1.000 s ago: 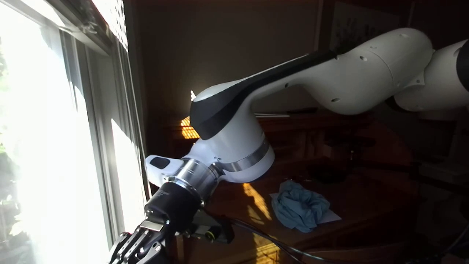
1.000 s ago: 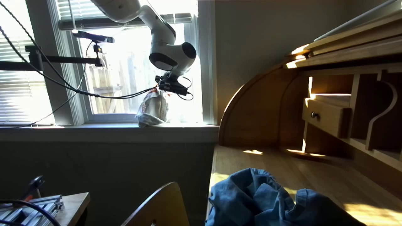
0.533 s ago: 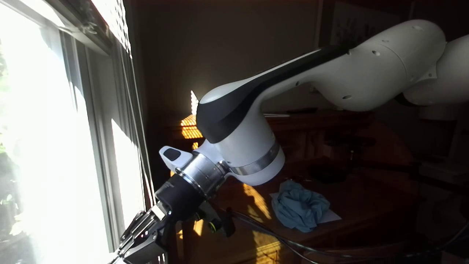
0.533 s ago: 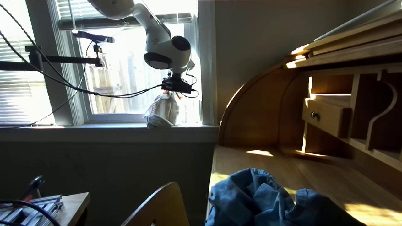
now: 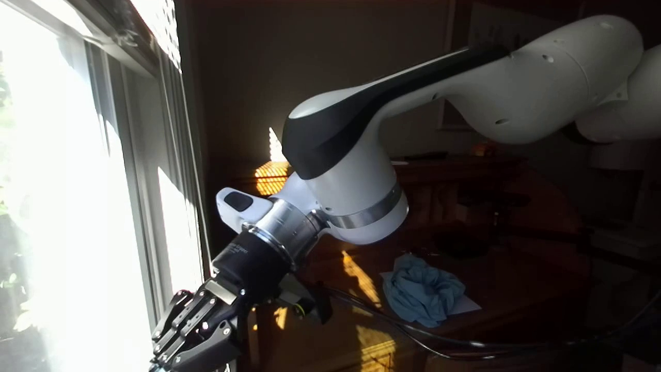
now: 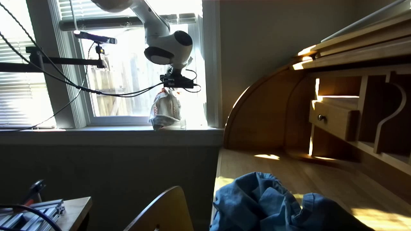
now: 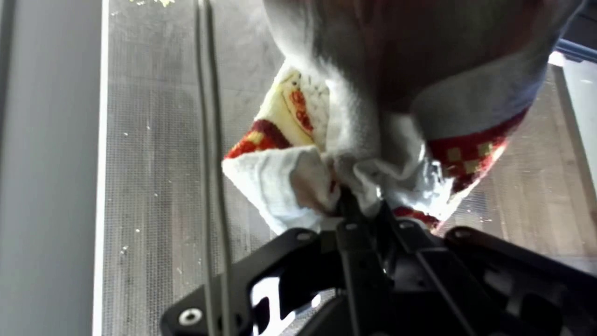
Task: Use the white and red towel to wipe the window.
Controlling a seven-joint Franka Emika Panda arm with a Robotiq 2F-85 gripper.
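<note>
The white and red towel (image 6: pixel 166 110) hangs bunched below my gripper (image 6: pixel 170 87), in front of the window (image 6: pixel 128 86), near the sill. In the wrist view the towel (image 7: pixel 280 179) shows white cloth with red checked edges, and its gathered middle is pinched between the fingertips of the gripper (image 7: pixel 366 205). The window glass and screen (image 7: pixel 154 196) lie behind it in that view. In an exterior view the gripper (image 5: pixel 160 361) points down toward the bright window (image 5: pixel 67 196), with the towel out of view. Whether the towel touches the glass cannot be told.
Blind cords (image 7: pixel 212 154) hang close to the gripper. A camera on a black arm (image 6: pixel 96 37) stands left of the robot arm. A roll-top desk (image 6: pixel 247 160) with a blue cloth (image 6: pixel 257 202) and a chair (image 6: pixel 167 211) are in the foreground.
In the exterior views the gripper and towel moved only slightly right and up. The towel stays in the gripper.
</note>
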